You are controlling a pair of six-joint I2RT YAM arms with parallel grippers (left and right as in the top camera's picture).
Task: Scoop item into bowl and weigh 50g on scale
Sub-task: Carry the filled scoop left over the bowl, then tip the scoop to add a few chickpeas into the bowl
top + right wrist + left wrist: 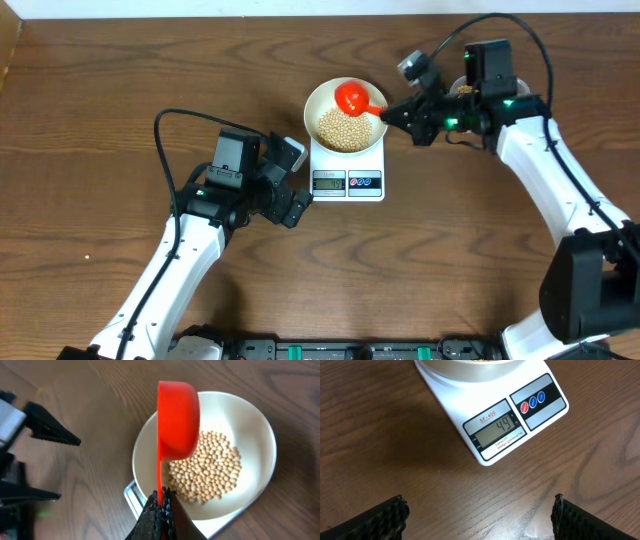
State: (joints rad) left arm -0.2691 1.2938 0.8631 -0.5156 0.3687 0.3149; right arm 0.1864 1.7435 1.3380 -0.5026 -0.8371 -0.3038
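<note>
place: robotics lab bench | cues: cabled left arm [170,260] and right arm [545,170] at wood-grain table [90,120], digital scale [347,181]

red scoop [177,420], tan beans [210,470], white bowl [250,420], white scale [495,435], brown table [100,100].

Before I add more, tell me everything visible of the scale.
The scale is a flat white rectangle, plastic-looking, lying level on the wooden table. Its front strip has a grey display, on and reading 49, red SF-400 lettering, one red button and two blue. The white bowl of beans stands on its platform; nothing else touches it.
</note>
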